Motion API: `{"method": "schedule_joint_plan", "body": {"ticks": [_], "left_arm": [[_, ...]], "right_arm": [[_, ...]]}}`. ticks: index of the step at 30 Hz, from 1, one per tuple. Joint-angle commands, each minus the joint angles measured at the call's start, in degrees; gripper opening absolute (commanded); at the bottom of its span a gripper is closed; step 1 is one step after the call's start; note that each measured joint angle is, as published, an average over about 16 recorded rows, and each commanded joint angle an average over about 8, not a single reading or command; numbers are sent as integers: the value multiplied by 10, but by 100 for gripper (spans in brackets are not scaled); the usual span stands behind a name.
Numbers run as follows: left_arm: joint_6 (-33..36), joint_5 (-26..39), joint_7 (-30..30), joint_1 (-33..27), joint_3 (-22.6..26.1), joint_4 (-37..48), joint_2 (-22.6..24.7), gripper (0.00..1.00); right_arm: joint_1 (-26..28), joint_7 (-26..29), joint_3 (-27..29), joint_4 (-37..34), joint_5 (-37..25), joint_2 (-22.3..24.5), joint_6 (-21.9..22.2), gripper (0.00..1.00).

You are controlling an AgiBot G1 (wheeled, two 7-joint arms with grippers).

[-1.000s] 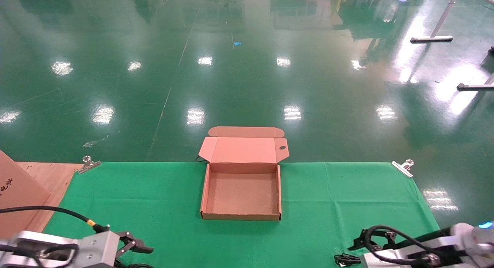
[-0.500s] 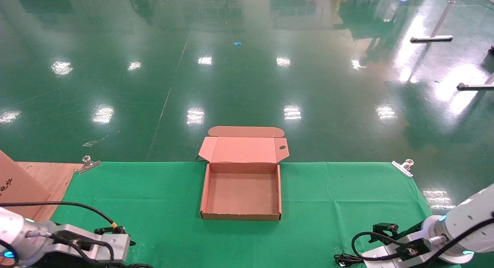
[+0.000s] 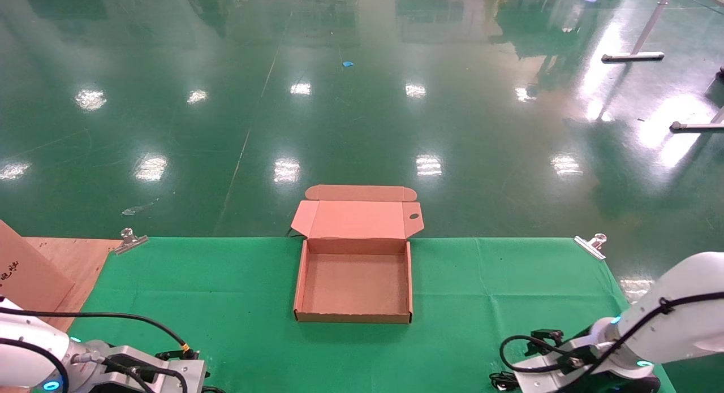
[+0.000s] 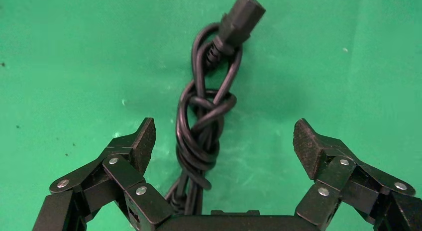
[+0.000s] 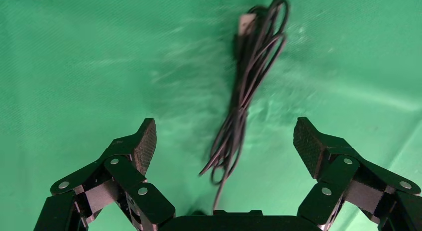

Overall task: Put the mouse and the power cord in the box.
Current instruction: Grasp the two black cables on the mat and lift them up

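Only the left wrist view shows the power cord [image 4: 204, 126] plainly: a black cord twisted into a long knotted bundle, chunky plug at its far end, lying on the green cloth [image 4: 74, 57] at the table's near left corner. The left gripper [image 4: 224, 144] hangs over it with fingers spread wide, one on either side of the bundle, holding nothing. From the head view this cord is almost wholly hidden under the left wrist.

The right wrist view shows a thin black cable [image 5: 249, 86] in a loose hank with a small pale connector; it is probably the mouse's lead, though the mouse body itself is not visible. The right gripper [image 5: 224, 144] is likewise wide open above it, empty.

The box [image 3: 353, 285] appears only from the head: brown cardboard, lid folded back, middle of the cloth, well apart from both grippers.
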Motion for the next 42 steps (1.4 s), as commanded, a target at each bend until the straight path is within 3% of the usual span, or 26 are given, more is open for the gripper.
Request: {"method": "schedule_joint_plan", "body": {"ticks": [1, 9, 11, 13, 18, 19, 21, 42], "left_arm": [[-3, -1, 12, -3, 0, 19, 7, 100], [-21, 8, 42, -21, 4, 65, 26, 100], [-23, 9, 48, -25, 4, 75, 30, 92], [-24, 8, 55, -28, 4, 85, 33, 68], [-26, 6, 73, -33, 3, 109, 42, 7], [-26, 6, 76, -34, 3, 113, 43, 1], [-27, 6, 82, -36, 3, 121, 46, 0], [-36, 8, 122, -55, 4, 190, 65, 0]], "right_arm": [[3, -18, 1, -31, 4, -13, 13, 100], [32, -73, 5, -126, 12, -49, 41, 100], [38, -86, 6, -146, 14, -56, 45, 100], [43, -99, 7, -164, 17, -61, 48, 82], [52, -129, 10, -201, 23, -69, 48, 20], [53, -134, 11, -207, 25, -70, 49, 7], [57, -143, 12, -219, 27, -72, 49, 0], [75, -203, 19, -302, 40, -85, 57, 0]]}}
